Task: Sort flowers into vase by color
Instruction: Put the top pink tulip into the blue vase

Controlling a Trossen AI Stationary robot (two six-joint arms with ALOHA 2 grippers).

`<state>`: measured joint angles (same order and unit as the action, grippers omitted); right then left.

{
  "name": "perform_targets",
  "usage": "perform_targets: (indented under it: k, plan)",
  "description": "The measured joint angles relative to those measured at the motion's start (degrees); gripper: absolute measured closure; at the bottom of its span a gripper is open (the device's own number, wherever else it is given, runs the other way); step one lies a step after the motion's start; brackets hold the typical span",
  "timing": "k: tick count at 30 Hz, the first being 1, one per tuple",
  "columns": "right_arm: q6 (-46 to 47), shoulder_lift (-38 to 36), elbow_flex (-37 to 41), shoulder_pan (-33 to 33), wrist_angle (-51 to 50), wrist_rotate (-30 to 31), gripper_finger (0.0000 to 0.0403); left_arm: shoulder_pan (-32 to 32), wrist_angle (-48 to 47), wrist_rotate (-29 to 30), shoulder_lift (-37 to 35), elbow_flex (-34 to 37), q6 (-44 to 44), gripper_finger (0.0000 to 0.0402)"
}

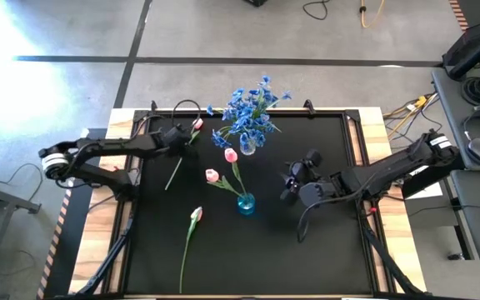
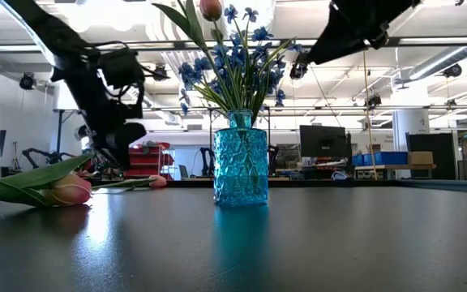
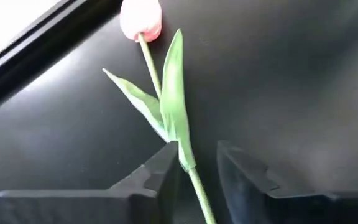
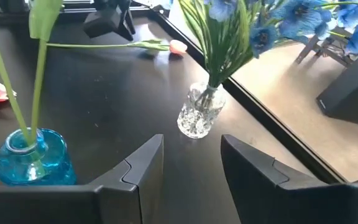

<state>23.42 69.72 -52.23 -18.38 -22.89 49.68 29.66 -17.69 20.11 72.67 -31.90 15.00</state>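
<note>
A pink tulip (image 1: 196,125) lies flat on the black tabletop (image 1: 307,250) near its far left corner, bud toward the far edge, stem running toward the near side. The left claw (image 3: 194,165) sits directly over this stem: its two fingers (image 3: 160,174) straddle the stem just below the leaves, one on each side, with a narrow gap between them. Whether the fingers press on the stem cannot be told.

A second pink tulip (image 1: 196,215) lies loose on the tabletop, left of centre toward the near side, bud pointing away from the near edge.

Two further pink tulips (image 1: 231,154) stand in the blue glass vase (image 1: 246,202) at the centre of the tabletop; both lean toward the left side. The blue blossom sprays (image 1: 248,108) stand bunched in a clear glass vase (image 4: 197,115) at the far edge, behind the blue vase.

The right claw (image 4: 191,162) hovers above the tabletop to the right of the blue vase, well apart from it. Its fingers are spread and hold nothing. It faces toward both vases.
</note>
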Motion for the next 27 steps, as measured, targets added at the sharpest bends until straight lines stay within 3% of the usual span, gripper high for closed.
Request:
perform_targets:
  k: [9, 14, 18, 25, 27]
  plan:
    - [-0.46, -2.39, 3.28, 0.03, 1.02, -0.62, 0.0250, 6.63, -0.26, -1.95, 8.69, -3.04, 3.79, 0.0220]
    - [-0.60, -2.69, 3.56, 0.03, 0.96, -0.63, 0.0250, 6.92, -0.15, -3.14, 12.43, -3.98, 3.06, 0.0207]
    - [-0.92, -2.72, 3.56, 0.03, 0.87, -0.64, 0.0250, 6.88, 0.08, -3.33, 13.46, -4.43, 2.85, 0.0242]
    - [-0.98, -2.62, 3.65, 0.03, 0.64, -0.64, 0.0250, 6.83, -0.43, -3.42, 12.47, -4.00, -0.82, 0.0383]
    - [-1.05, -2.59, 3.71, 0.03, 0.60, -0.64, 0.0251, 6.61, -1.34, -2.92, 10.80, -3.75, -2.48, 0.0390]
